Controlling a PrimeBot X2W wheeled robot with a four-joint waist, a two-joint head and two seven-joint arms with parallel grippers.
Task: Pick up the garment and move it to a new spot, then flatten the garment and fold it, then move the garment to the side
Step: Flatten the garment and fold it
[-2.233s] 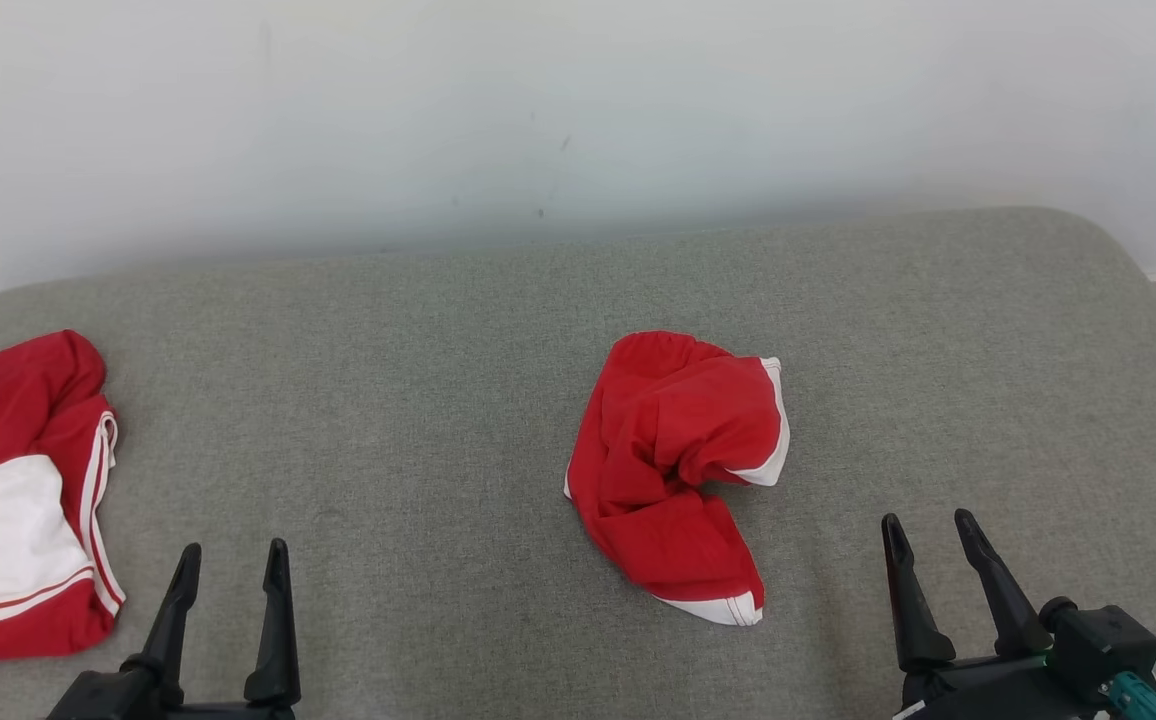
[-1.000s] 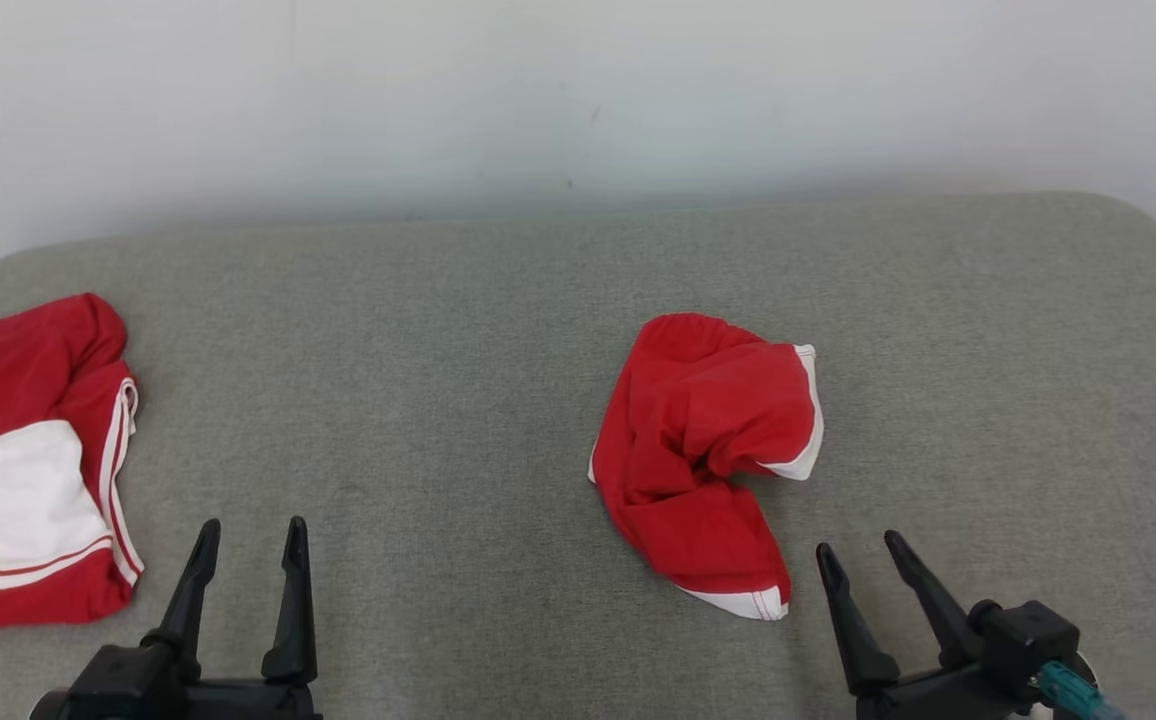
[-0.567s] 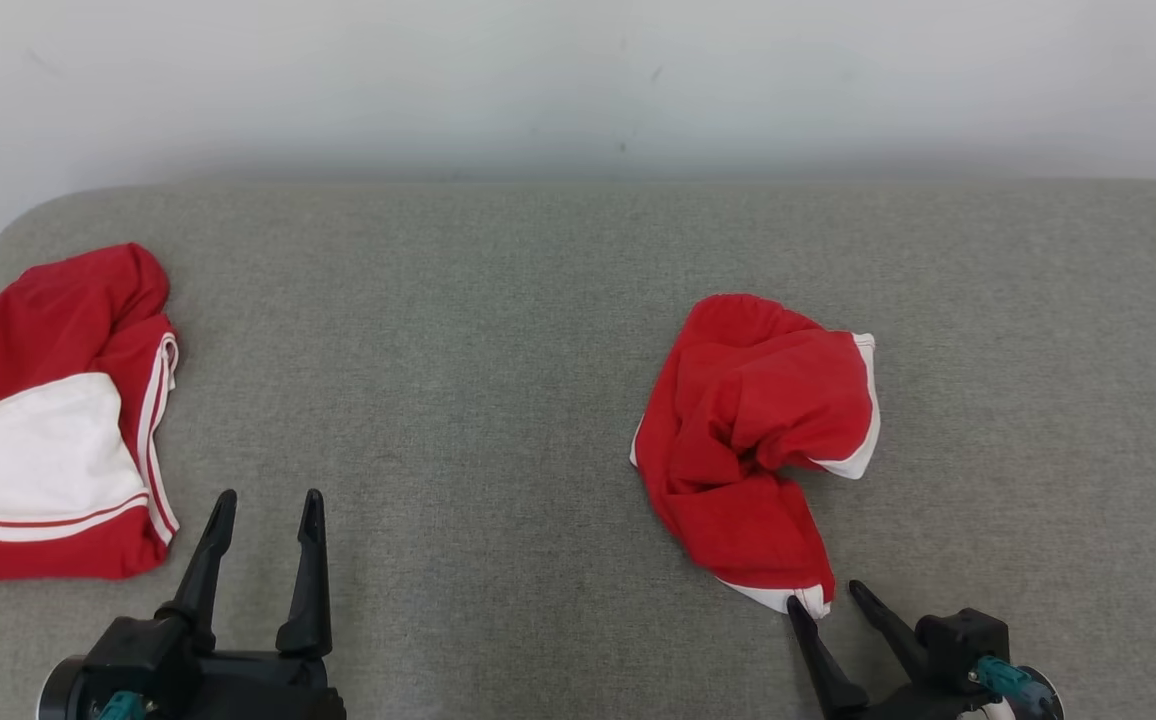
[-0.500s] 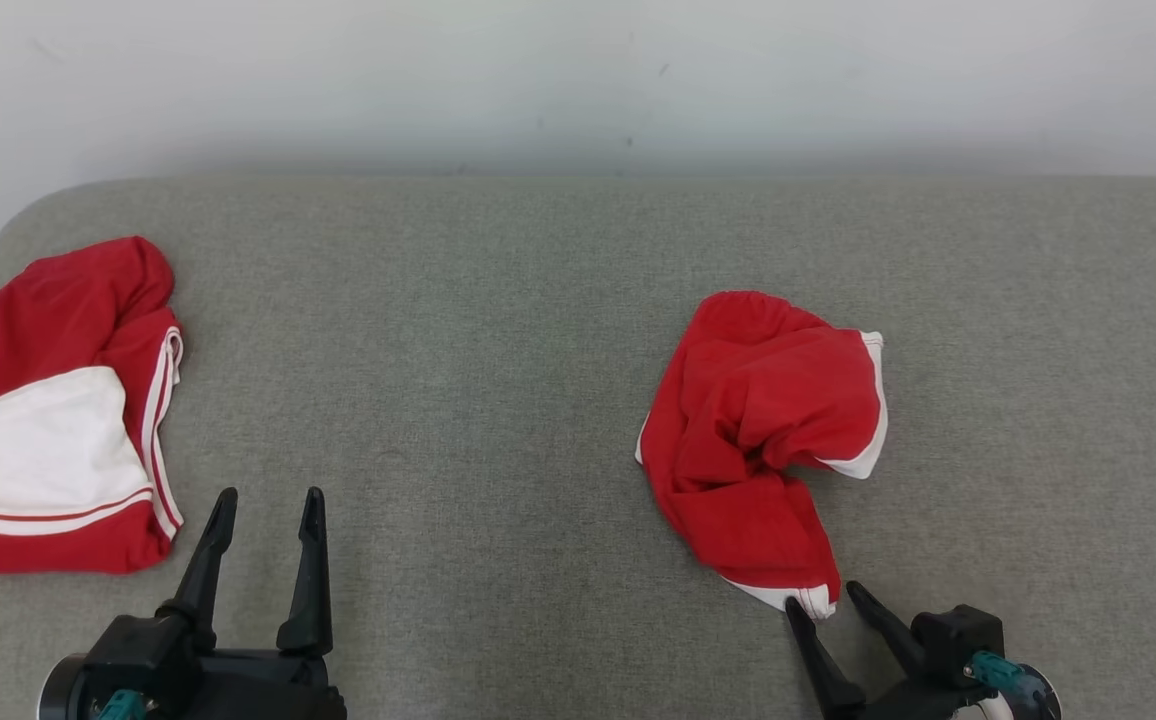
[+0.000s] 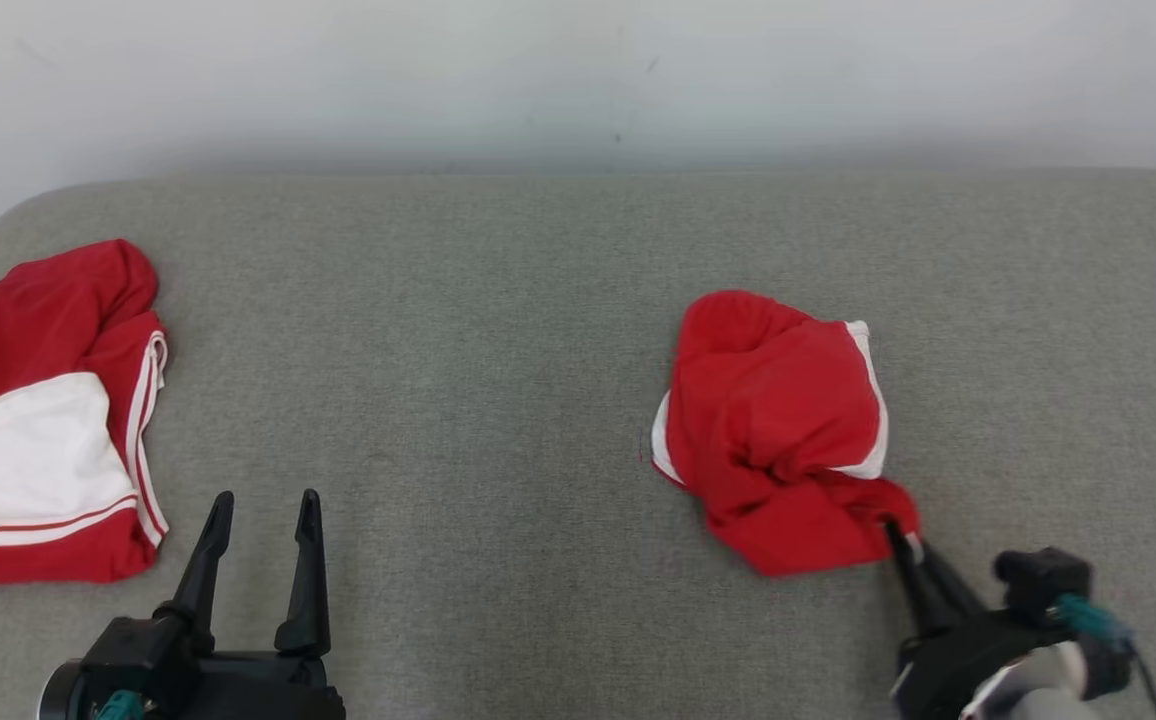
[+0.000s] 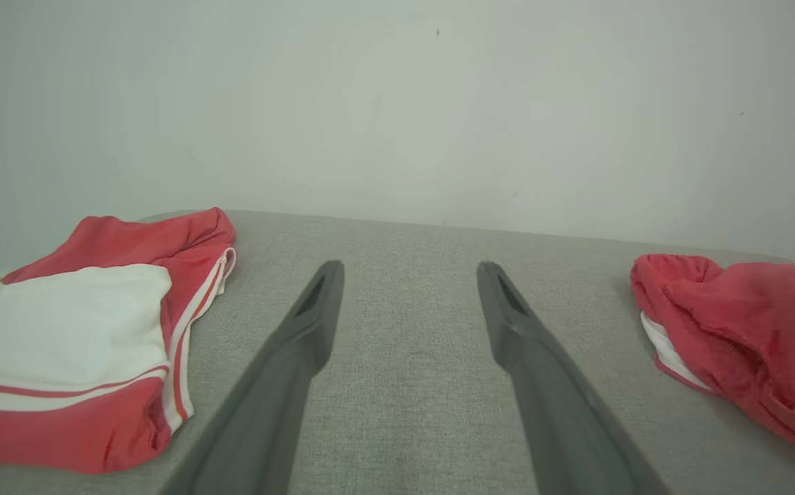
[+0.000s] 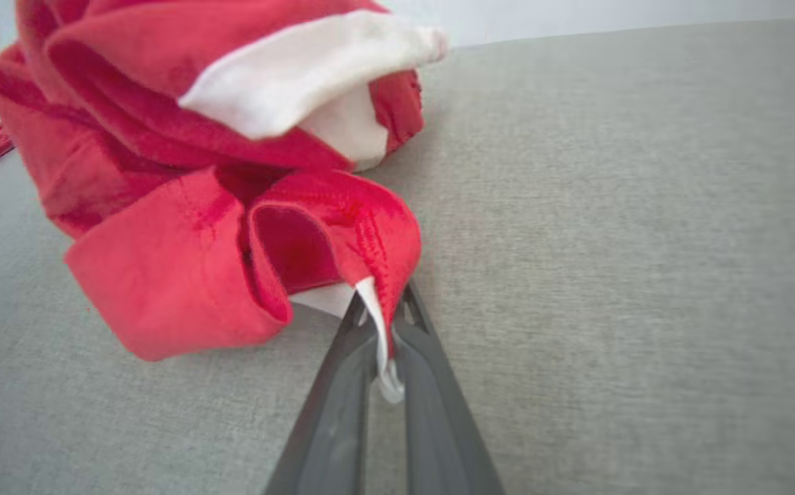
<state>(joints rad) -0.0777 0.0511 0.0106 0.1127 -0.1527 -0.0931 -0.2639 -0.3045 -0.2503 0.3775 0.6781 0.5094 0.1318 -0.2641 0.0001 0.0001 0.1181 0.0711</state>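
Right pincer [image 5: 904, 541], pressed together on a white-trimmed corner of the red jersey [image 5: 778, 430]. In the right wrist view the trim is nipped between the fingertips, with a little white tag poking out below them. Left pincer [image 5: 258, 510] spread wide, holding nothing, at 7 o'clock in the head view.

Jersey sits crumpled in a heap at about 4 o'clock of the surface's middle. The grip is at the heap's 5 o'clock edge. Its bulk appears to rest on the surface.

Progress, as judged: the grasp is made, and the pick-up looks barely begun. Carrying to a new spot, flattening, folding and setting aside are all left to do. No numbers show in the bunched cloth.

Surface: a grey woven upholstered pad [image 5: 488, 350] with rounded far corners. A second red-and-white garment [image 5: 38, 420] lies at the 9 o'clock edge, well apart from the jersey. At 12 o'clock stands a pale plain wall [image 5: 538, 80] with a few small dark specks.
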